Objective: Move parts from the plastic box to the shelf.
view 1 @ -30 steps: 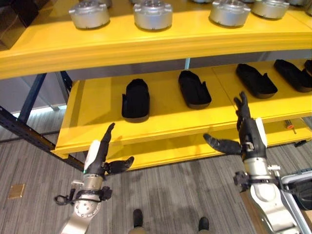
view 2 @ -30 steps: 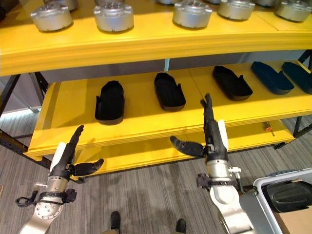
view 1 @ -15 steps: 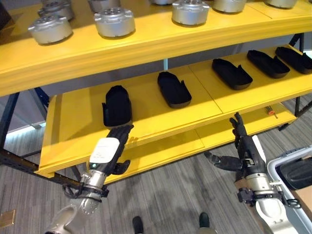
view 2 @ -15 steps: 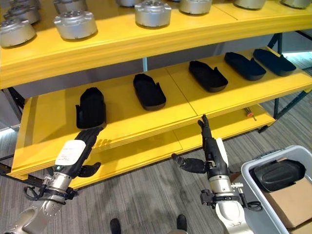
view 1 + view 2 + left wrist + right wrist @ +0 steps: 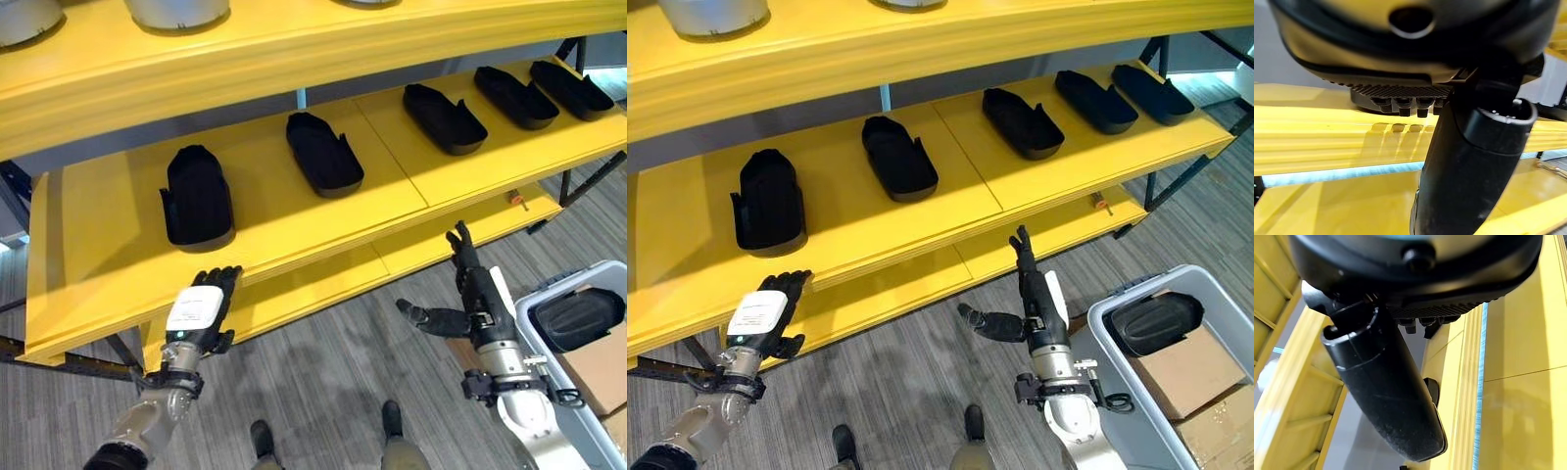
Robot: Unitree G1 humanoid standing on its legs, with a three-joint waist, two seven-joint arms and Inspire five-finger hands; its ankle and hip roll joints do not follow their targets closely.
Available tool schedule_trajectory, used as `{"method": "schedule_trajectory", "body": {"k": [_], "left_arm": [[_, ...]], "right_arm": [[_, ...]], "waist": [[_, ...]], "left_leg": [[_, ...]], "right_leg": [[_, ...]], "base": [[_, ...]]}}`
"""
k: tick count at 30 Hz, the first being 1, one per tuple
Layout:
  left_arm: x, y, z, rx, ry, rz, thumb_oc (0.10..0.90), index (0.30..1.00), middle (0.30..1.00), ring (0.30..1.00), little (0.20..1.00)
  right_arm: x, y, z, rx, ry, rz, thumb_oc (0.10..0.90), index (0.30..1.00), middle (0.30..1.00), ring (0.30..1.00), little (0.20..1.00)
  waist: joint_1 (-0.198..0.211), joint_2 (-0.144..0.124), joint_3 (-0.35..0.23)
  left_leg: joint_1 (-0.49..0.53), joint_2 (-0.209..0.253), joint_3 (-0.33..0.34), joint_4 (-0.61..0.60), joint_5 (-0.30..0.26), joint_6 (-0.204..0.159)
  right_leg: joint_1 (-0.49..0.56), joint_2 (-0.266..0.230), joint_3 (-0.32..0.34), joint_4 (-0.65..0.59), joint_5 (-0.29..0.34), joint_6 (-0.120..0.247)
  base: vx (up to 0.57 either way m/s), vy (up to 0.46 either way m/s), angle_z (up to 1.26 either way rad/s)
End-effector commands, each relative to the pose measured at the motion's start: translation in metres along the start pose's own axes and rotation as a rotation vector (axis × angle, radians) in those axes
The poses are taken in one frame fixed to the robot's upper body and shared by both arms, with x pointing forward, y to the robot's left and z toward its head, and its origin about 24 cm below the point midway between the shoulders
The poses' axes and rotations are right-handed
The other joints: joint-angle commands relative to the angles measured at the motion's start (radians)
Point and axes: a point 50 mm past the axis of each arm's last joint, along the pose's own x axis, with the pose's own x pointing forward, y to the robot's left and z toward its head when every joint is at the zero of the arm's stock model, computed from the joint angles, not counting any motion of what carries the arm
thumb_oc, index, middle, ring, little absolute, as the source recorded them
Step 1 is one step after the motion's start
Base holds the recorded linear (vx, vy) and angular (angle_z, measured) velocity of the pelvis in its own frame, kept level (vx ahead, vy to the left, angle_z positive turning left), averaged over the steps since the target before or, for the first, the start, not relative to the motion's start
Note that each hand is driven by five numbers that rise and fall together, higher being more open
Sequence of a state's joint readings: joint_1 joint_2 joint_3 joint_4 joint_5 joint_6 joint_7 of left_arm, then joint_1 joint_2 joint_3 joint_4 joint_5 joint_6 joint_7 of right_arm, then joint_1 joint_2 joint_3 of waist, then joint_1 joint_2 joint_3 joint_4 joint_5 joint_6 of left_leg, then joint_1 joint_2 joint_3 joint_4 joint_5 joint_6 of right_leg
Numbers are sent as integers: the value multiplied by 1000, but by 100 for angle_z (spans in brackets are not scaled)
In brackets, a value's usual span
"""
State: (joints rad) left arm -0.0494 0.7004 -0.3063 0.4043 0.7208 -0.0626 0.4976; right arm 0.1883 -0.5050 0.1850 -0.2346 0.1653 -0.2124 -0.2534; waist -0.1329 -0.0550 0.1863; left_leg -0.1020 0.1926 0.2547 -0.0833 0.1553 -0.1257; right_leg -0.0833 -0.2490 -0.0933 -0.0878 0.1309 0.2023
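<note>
While both hands [image 5: 201, 311] [image 5: 477, 294] hang empty, no readable writing shows.

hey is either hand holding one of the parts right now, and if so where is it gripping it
Nothing is held. The left hand and the right hand both hang open and empty in front of the shelf; one black part lies in the plastic box.

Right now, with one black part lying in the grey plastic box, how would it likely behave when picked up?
The black part looks like a rigid moulded shell, so probably stiff. Hollow like those on the shelf, so likely light. Its smooth rounded back may slip, and it seems unlikely to roll.
</note>
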Motion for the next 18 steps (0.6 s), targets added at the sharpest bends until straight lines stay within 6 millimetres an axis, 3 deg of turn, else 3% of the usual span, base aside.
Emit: {"method": "schedule_trajectory", "body": {"k": [1,11,18], "left_arm": [[45,75,-20,45,60,365,900,1000,1000,1000,1000],[50,94,-28,44,106,440,900,1000,1000,1000,1000],[60,92,-30,61,122,413,900,1000,1000,1000,1000]], "right_arm": [[24,-8,56,39,-329,-67,900,1000,1000,1000,1000],[23,-7,54,36,-315,-60,900,1000,1000,1000,1000],[23,-6,53,44,-308,-51,900,1000,1000,1000,1000]], "waist": [[12,-13,54],[21,-29,77],[19,-37,98]], "left_leg": [[85,44,22,-4,-58,10],[68,37,17,-4,-58,14],[58,34,15,-4,-56,16]], "right_leg": [[36,4,-22,35,-41,-14],[26,-3,-28,29,-35,-10],[18,-3,-30,27,-29,-9]], "base": [[0,0,0],[-4,5,2],[0,0,0]]}}
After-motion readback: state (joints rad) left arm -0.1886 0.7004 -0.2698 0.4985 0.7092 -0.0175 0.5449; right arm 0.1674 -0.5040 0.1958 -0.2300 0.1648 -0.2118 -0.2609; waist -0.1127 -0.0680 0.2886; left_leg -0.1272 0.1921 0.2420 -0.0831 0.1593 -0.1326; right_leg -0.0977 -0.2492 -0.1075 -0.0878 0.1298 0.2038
